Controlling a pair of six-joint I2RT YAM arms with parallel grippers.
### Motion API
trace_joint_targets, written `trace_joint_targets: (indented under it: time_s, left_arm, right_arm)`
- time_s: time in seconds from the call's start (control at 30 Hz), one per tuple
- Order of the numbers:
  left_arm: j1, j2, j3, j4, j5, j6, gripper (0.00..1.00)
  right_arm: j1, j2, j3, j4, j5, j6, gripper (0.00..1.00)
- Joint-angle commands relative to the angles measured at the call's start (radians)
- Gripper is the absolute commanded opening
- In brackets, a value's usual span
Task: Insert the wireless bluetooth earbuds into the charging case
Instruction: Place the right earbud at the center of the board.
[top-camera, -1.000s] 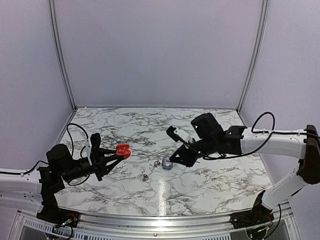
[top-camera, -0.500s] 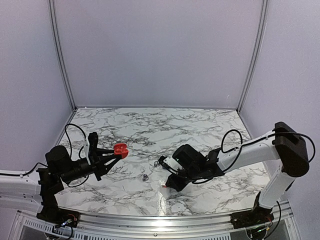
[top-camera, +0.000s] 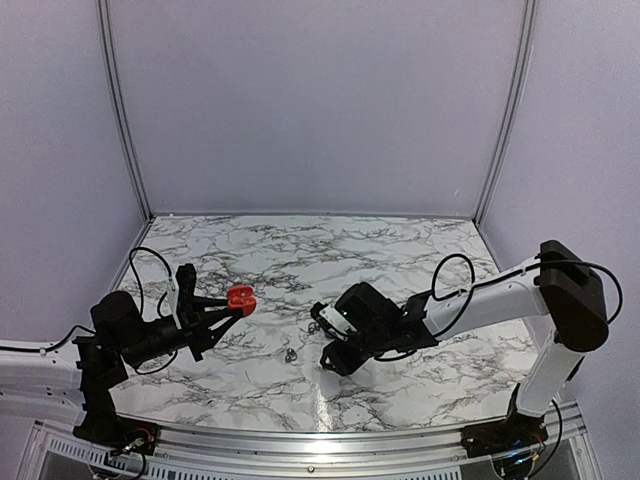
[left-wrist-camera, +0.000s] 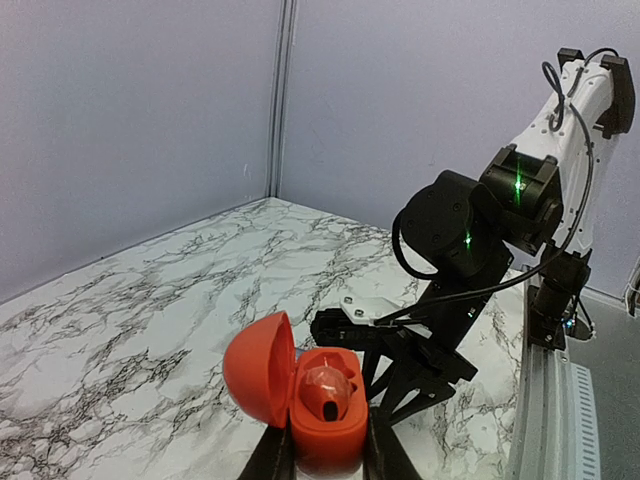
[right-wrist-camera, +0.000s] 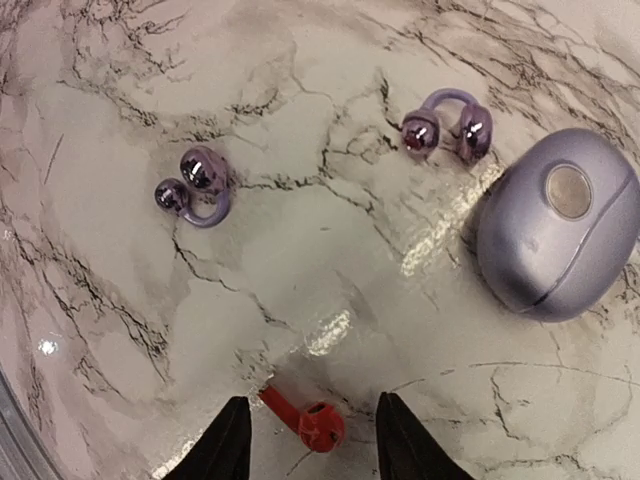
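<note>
My left jaws are clamped on the base of the open red clamshell charging case (left-wrist-camera: 325, 430) at the bottom centre of the left wrist frame, and I see a glossy red earbud (left-wrist-camera: 325, 390) seated inside it. My right jaws stand spread at the bottom of the right wrist frame, gripping nothing, with a second red earbud (right-wrist-camera: 310, 423) lying between them on the white marble-patterned surface (right-wrist-camera: 300, 270). One silvery-purple earbud (right-wrist-camera: 195, 185) lies upper left, another silvery-purple earbud (right-wrist-camera: 447, 125) upper right, near the closed lilac pebble-shaped case (right-wrist-camera: 555, 225).
</note>
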Motion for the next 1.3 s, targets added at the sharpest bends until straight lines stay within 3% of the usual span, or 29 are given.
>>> trace_joint_targets:
  time_s: [0.0, 0.4, 0.8, 1.27]
  left_arm:
    - [0.0, -0.012, -0.007, 0.01, -0.009, -0.007, 0.0]
    - [-0.001, -0.017, -0.009, 0.01, -0.004, -0.005, 0.0]
    - [0.0, -0.015, -0.004, 0.01, -0.002, -0.003, 0.0]
    - [0.0, -0.007, -0.001, 0.008, -0.01, -0.001, 0.0]
  right_arm:
    - [0.005, -0.011, 0.09, -0.062, -0.022, -0.112, 0.49]
    - [0.011, 0.018, 0.159, -0.239, 0.024, -0.326, 0.67]
    - [0.015, 0.091, 0.215, -0.24, 0.101, -0.353, 0.67]
    - [-0.045, 0.165, 0.296, -0.261, 0.146, -0.314, 0.58]
